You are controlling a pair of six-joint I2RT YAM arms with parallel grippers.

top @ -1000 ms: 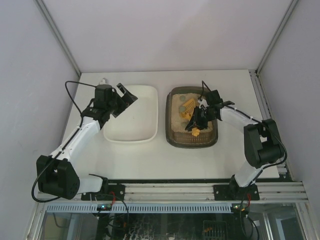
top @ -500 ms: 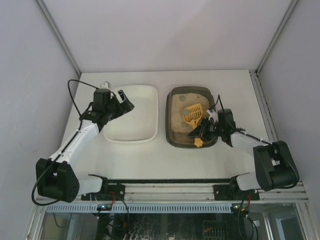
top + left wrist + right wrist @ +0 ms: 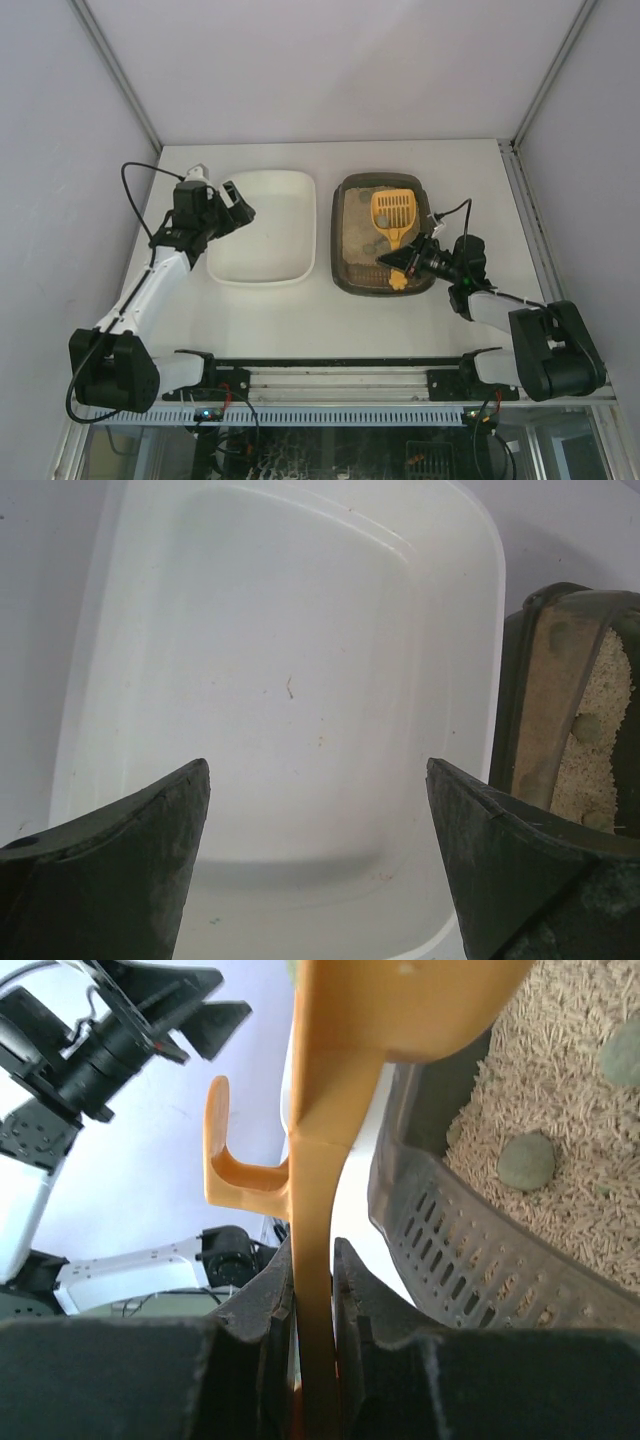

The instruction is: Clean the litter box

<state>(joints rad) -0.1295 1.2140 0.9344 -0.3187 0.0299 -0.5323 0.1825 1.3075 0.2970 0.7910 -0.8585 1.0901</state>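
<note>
Right end effector (image 3: 403,263) grips one yellow scoop (image 3: 393,211) over one litter box (image 3: 338,252).

Left gripper (image 3: 318,780) gapes wide, aimed rightward; right gripper (image 3: 317,1280) pinched nearly closed (seemingly low, aimed leftward).

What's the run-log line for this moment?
left gripper: open, at white tub | right gripper: shut on yellow scoop handle | scoop head: over litter box | clumps: one on scoop head, others in litter
</note>
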